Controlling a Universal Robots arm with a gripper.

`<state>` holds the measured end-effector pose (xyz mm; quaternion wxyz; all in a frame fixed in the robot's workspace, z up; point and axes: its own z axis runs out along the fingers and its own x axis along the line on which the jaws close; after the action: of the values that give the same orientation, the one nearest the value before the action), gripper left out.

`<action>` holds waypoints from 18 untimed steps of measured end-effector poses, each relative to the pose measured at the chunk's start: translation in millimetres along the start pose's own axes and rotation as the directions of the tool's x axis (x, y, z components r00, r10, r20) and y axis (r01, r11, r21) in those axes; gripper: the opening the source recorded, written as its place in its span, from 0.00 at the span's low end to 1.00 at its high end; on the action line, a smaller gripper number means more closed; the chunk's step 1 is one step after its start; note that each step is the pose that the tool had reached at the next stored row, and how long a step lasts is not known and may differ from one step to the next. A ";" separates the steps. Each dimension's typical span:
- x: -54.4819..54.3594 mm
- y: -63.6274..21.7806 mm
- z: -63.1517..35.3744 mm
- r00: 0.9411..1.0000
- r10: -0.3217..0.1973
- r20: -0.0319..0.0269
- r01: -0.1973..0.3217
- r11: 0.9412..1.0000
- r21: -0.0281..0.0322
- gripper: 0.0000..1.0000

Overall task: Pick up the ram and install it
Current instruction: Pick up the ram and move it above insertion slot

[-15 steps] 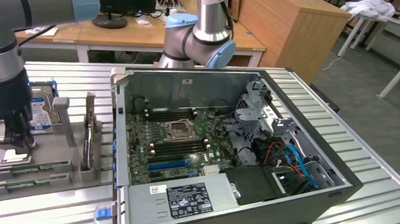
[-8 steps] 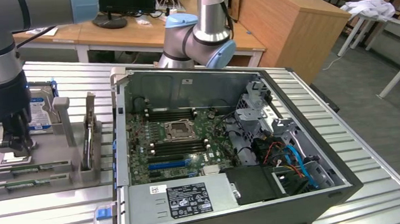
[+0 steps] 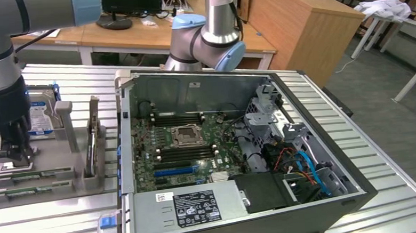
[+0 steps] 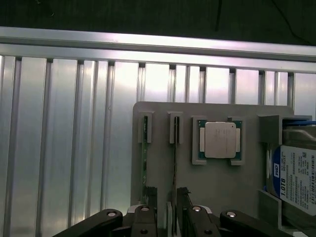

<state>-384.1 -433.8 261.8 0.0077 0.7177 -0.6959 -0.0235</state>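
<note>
In the exterior view, the gripper [image 3: 11, 158] hangs low over the grey holder [image 3: 62, 183], directly above one end of the ram [image 3: 44, 173]. The hard drive [image 3: 41, 115] stands just behind the gripper, and the open computer case [image 3: 231, 147] lies off to its side.

In the wrist view, the gripper [image 4: 168, 195] is spread, its fingers [image 4: 151, 195] on either side of the ram [image 4: 174, 163]. A second stick [image 4: 144, 158] lies just outside them, and the processor [image 4: 219, 139] sits ahead.
</note>
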 end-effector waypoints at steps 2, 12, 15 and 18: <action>1.7 0.2 0.0 1.000 0.000 0.000 0.000 1.000 0.000 0.30; 9.3 1.1 -0.2 1.000 0.000 0.000 0.000 1.000 0.000 0.30; 9.4 1.0 -0.1 1.000 0.000 0.000 0.000 1.000 0.000 0.30; 9.5 1.0 0.0 1.000 0.000 0.000 0.000 1.000 0.000 0.30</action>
<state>-384.8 -443.3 261.6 0.0077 0.7177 -0.6959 -0.0235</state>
